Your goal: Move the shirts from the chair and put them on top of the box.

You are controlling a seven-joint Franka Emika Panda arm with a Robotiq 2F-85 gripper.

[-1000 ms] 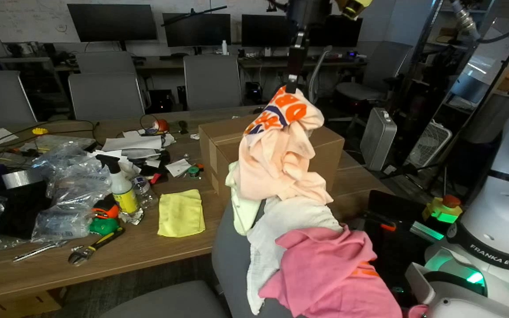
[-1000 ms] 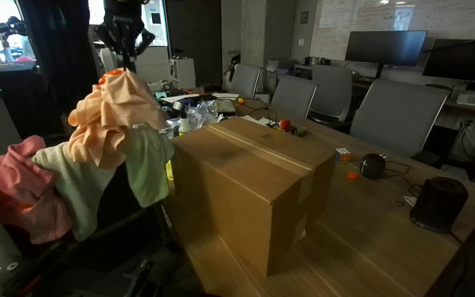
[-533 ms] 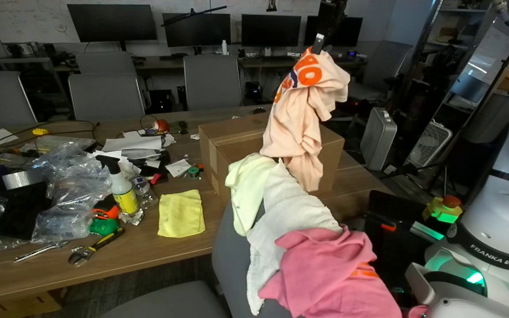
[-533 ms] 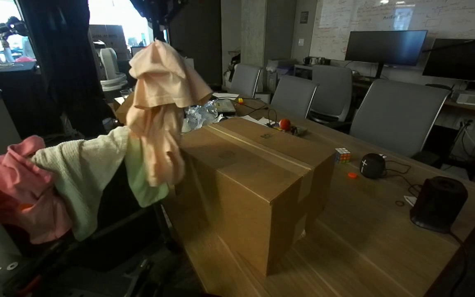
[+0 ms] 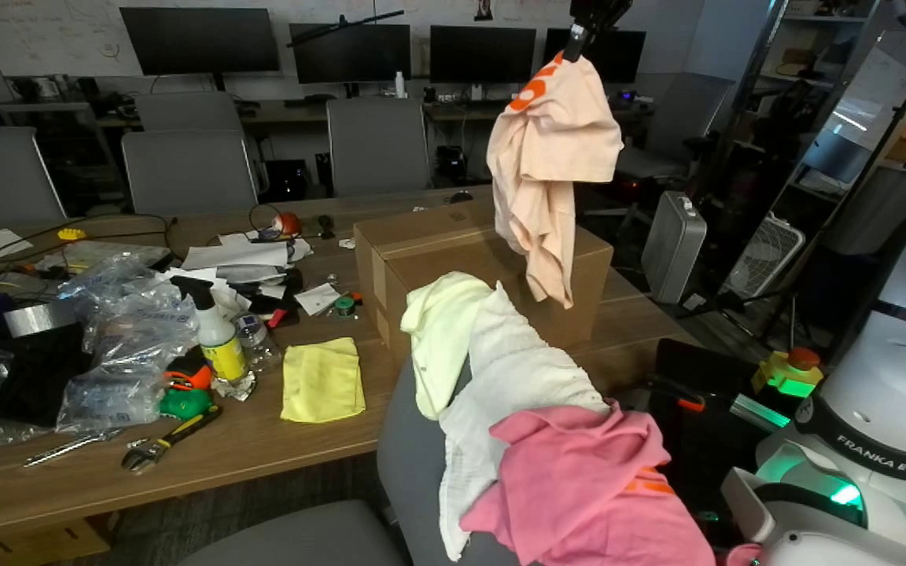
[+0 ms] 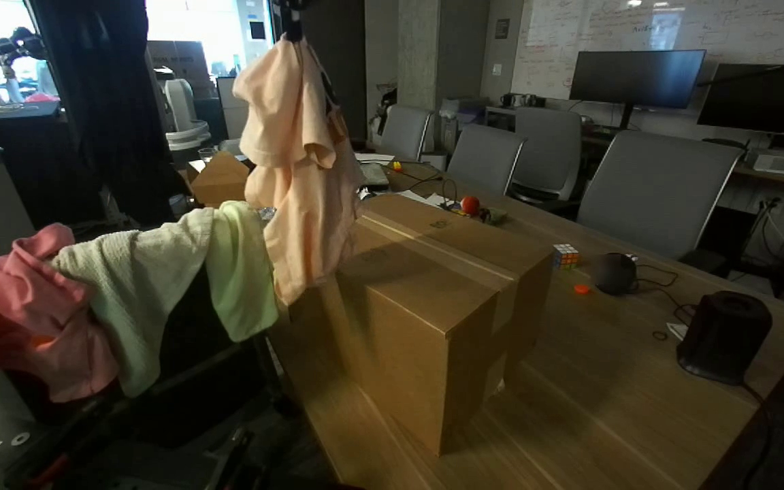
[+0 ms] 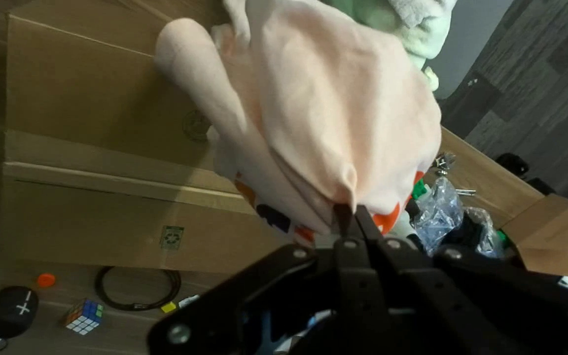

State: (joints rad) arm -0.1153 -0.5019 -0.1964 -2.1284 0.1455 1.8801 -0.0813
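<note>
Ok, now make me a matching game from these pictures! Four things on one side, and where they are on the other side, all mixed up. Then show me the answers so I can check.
Things
1. peach shirt
2. yellow cloth
3. cardboard box
4. pink shirt

Where they are
A. draped on the grey chair
B. standing on the table, with tape along its top
C. hanging from the gripper
D. lying flat near the spray bottle

Right pairs
1-C
2-D
3-B
4-A
</note>
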